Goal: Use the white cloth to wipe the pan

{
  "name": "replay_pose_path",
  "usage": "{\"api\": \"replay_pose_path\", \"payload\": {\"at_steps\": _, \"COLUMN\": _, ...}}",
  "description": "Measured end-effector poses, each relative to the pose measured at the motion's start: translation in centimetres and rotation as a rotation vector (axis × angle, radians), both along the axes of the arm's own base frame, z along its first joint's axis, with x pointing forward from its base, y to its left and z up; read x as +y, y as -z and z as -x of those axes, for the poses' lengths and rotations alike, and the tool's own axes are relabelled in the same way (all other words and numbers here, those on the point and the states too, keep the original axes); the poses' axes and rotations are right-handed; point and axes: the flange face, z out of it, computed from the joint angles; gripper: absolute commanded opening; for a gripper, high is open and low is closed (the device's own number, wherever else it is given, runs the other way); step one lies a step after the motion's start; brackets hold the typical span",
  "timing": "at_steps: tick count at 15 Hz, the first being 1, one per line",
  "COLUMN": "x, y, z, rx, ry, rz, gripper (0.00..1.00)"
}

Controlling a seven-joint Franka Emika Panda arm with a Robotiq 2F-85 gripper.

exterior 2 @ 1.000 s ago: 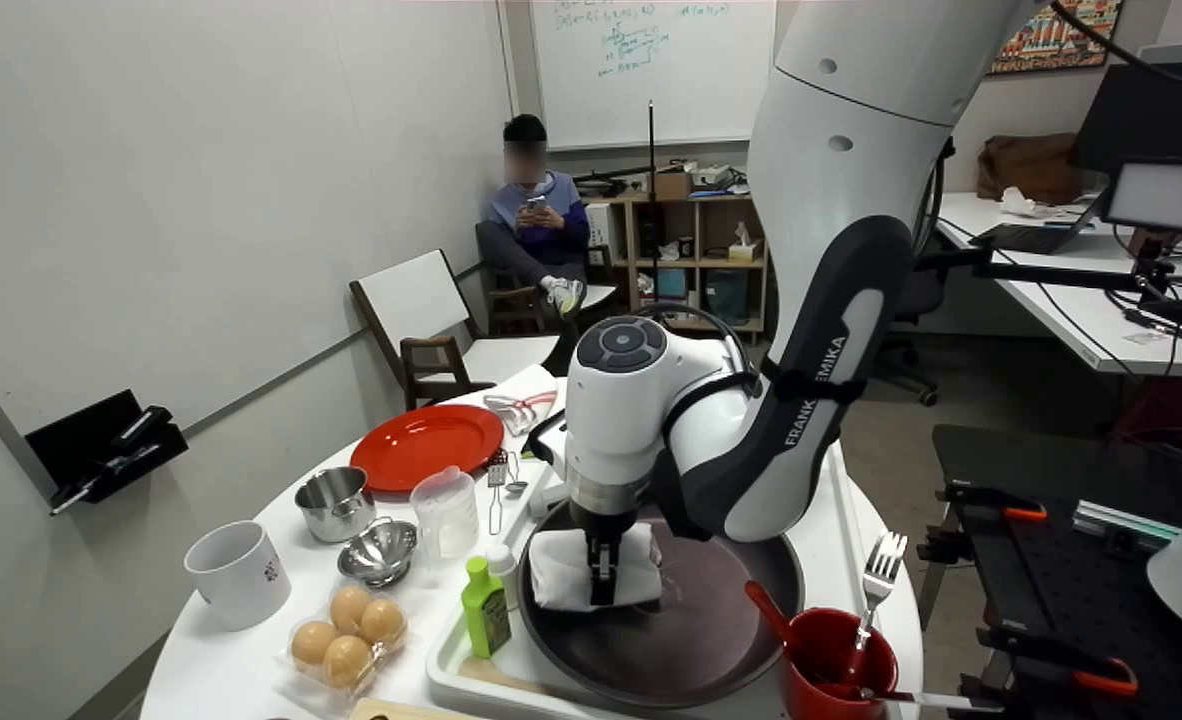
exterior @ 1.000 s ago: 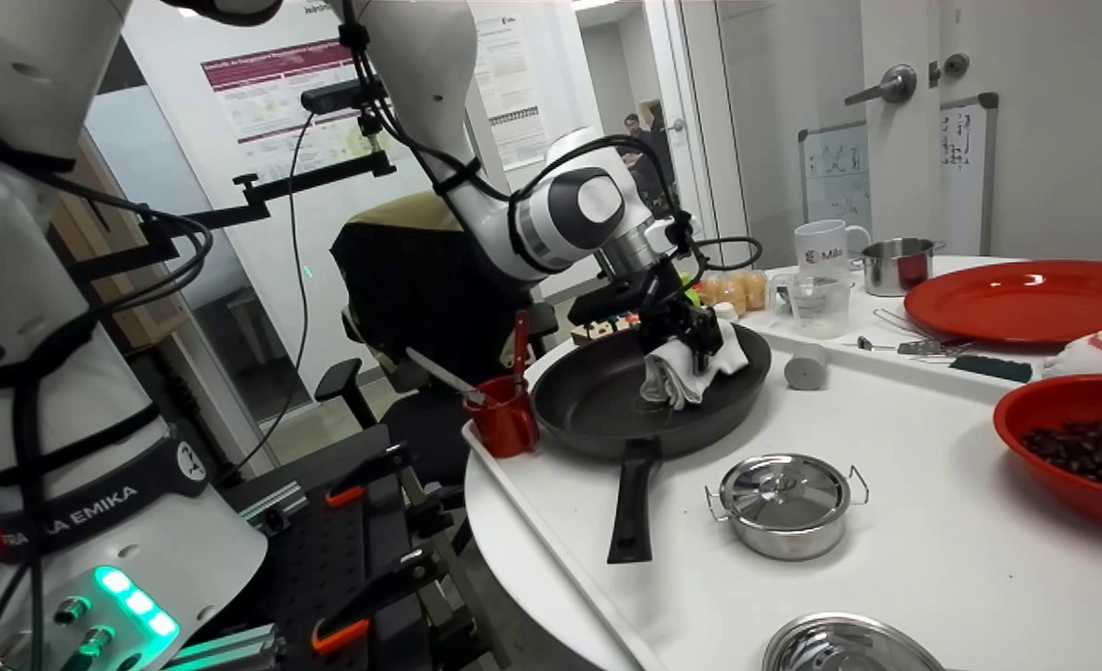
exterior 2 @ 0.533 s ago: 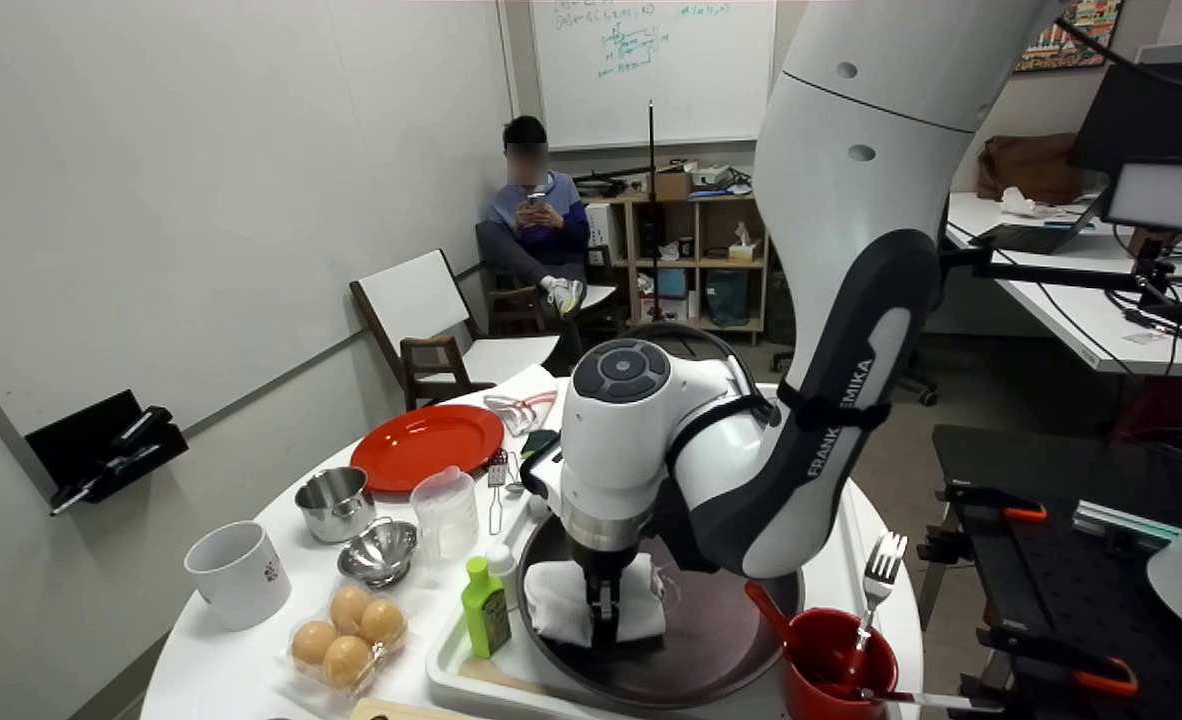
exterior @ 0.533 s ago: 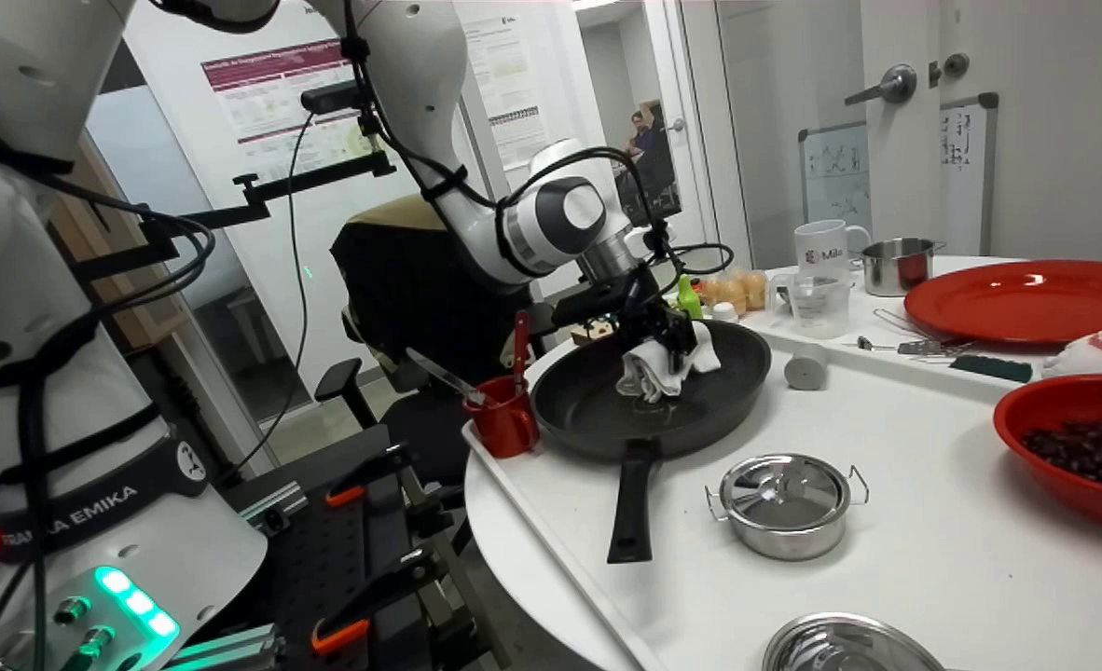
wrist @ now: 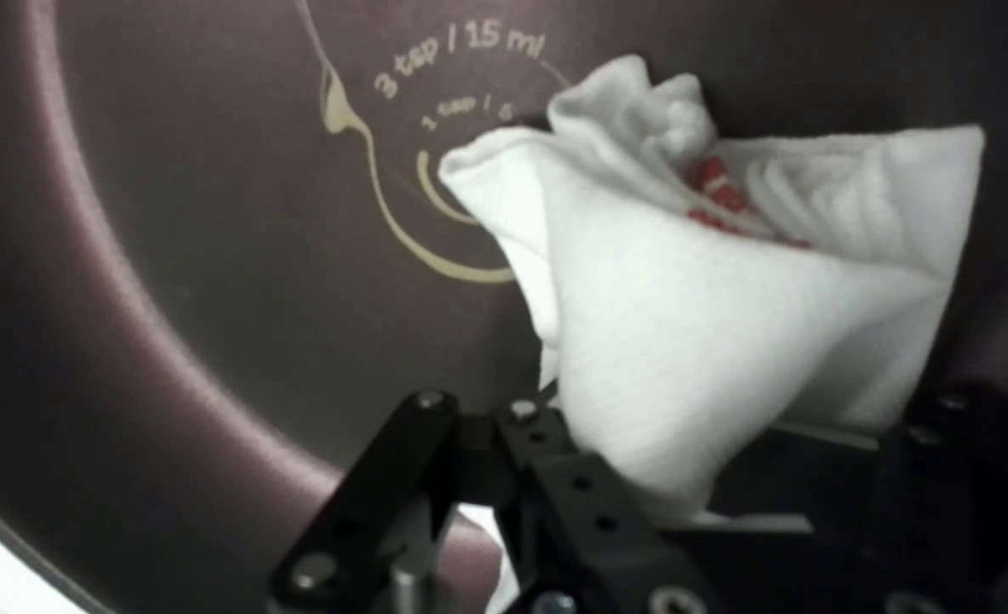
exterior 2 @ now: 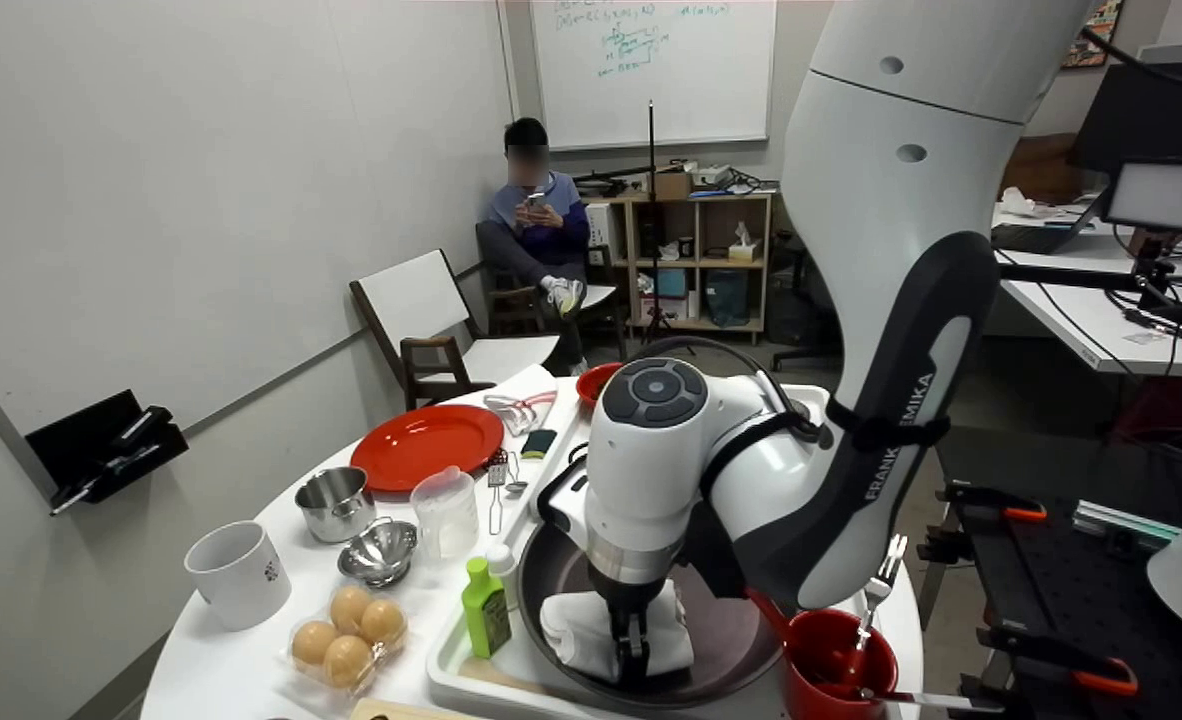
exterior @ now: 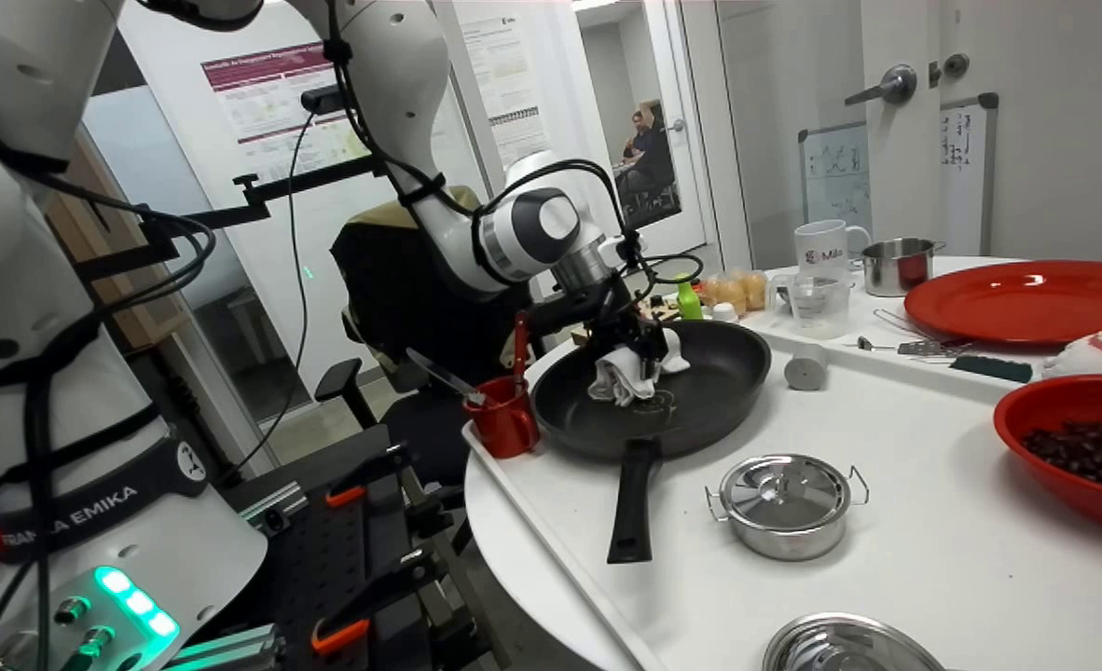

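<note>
Pan [exterior: 714, 377]: large, round, black, shallow-sided; long straight black handle. Right way up, on white tray [exterior: 943, 568]. Interior floor dark; pale yellowish measuring marks partly legible, including "3 tsp / 15 ml".
White cloth [wrist: 683, 298]: inside pan, off centre, toward side opposite handle. Folded and bunched, loose peaks uppermost in wrist view, red marking within folds. Partly covers measuring marks. Full contact with floor: cannot be determined.
</note>
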Motion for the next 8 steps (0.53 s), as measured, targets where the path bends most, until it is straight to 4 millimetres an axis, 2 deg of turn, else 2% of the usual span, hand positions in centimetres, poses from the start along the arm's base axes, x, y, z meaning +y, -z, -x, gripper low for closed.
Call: {"api": "replay_pose_path", "payload": {"at_steps": 8, "x": -2.6, "y": -0.1, "z": 5.2, "rx": 0.054, "ry": -0.015, "rz": -0.005, "gripper": 0.06}}
